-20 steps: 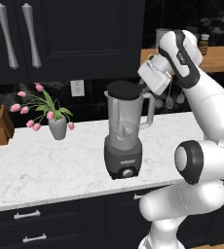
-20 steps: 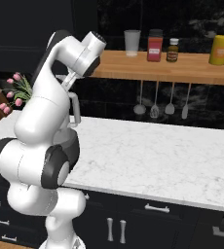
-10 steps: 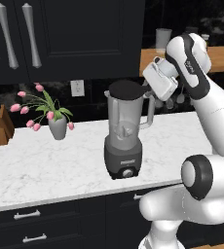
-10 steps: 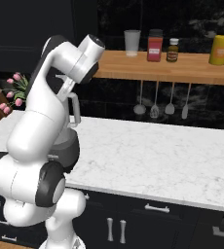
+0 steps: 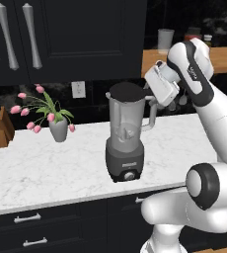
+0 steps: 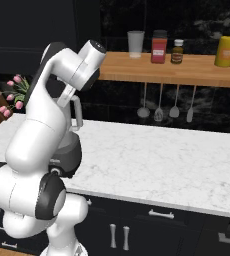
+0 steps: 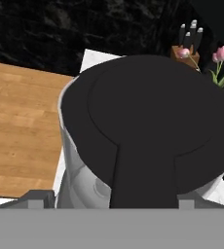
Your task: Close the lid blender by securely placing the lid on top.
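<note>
The lid point(image 5: 126, 91) sits flat on the rim of the blender point(image 5: 127, 136), which stands on the white marble counter point(image 5: 46, 168) beside a vase of pink tulips point(image 5: 58, 128); its tab points toward the claw point(image 5: 147, 95); the claw's fingers flank that tab, apparently spread and gripping nothing, though the tips are barely visible; placing looks done; next, I judge, comes a straight retreat without nudging the lid, if it is seated squarely.
</note>
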Available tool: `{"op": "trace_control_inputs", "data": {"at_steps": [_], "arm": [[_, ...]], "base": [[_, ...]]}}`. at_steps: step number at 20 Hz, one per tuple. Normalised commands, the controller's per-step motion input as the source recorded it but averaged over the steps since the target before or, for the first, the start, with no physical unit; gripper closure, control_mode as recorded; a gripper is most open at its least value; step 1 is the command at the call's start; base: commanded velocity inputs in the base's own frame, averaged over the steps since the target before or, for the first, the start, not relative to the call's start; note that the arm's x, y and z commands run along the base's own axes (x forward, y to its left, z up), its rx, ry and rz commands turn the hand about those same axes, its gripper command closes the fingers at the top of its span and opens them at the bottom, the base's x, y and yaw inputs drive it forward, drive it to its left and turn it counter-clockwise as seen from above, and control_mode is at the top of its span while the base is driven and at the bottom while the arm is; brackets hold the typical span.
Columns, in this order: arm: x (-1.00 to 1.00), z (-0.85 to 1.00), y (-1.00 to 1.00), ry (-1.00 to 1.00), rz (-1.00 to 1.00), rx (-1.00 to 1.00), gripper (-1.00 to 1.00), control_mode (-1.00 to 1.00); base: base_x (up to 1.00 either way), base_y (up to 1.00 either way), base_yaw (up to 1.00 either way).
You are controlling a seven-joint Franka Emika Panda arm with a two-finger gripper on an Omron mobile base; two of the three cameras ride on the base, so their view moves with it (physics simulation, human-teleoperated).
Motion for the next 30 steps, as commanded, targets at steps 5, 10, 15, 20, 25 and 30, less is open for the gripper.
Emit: {"op": "trace_control_inputs", "data": {"at_steps": [5, 10, 15, 20, 25, 30], "arm": [[0.00, 0.00, 0.06, 0.00, 0.00, 0.00, -1.00, -1.00], [0.00, 0.01, 0.01, 0.00, 0.00, 0.00, -1.00, -1.00], [0.00, 0.02, 0.00, 0.01, 0.00, 0.00, -1.00, -1.00], [0.01, 0.00, 0.00, 0.04, -0.02, 0.00, -1.00, -1.00], [0.15, 0.02, 0.00, 0.00, -0.02, 0.00, -1.00, -1.00], [0.30, 0.05, 0.00, 0.00, -0.03, 0.00, -1.00, -1.00]], "base": [[0.00, 0.00, 0.00], [0.00, 0.00, 0.00], [0.00, 0.00, 0.00], [0.00, 0.00, 0.00], [0.00, 0.00, 0.00], [0.00, 0.00, 0.00]]}}
